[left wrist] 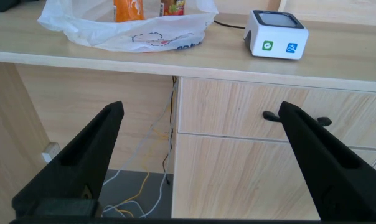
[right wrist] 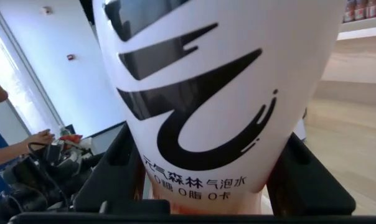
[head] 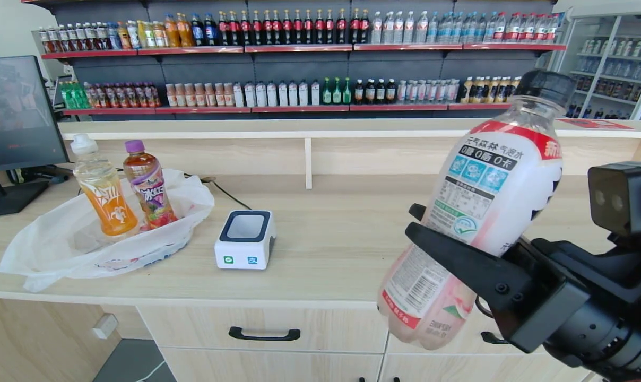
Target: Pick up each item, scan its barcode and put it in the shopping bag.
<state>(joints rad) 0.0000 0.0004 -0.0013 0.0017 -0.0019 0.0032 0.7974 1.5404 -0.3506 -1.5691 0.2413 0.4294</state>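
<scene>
Currently, your right gripper (head: pixel 424 223) pinches a pink-and-white plastic bottle with a black cap (head: pixel 490 185) around its middle. The bottle is tilted and held up over the right front edge of the light wooden counter (head: pixel 326 249), barcode side toward the head camera.

Mid-counter, well apart from it: a white box scanner with a dark-rimmed window (head: pixel 244 240).

Left end: a white plastic shopping bag (head: pixel 60 249), spread open, with two bottles standing in it, an orange drink with a white cap (head: pixel 102 193) and a reddish drink with a purple cap (head: pixel 146 185).

Your left gripper (left wrist: pixel 200 162) hangs below counter level facing the drawer fronts, fingers spread wide.
</scene>
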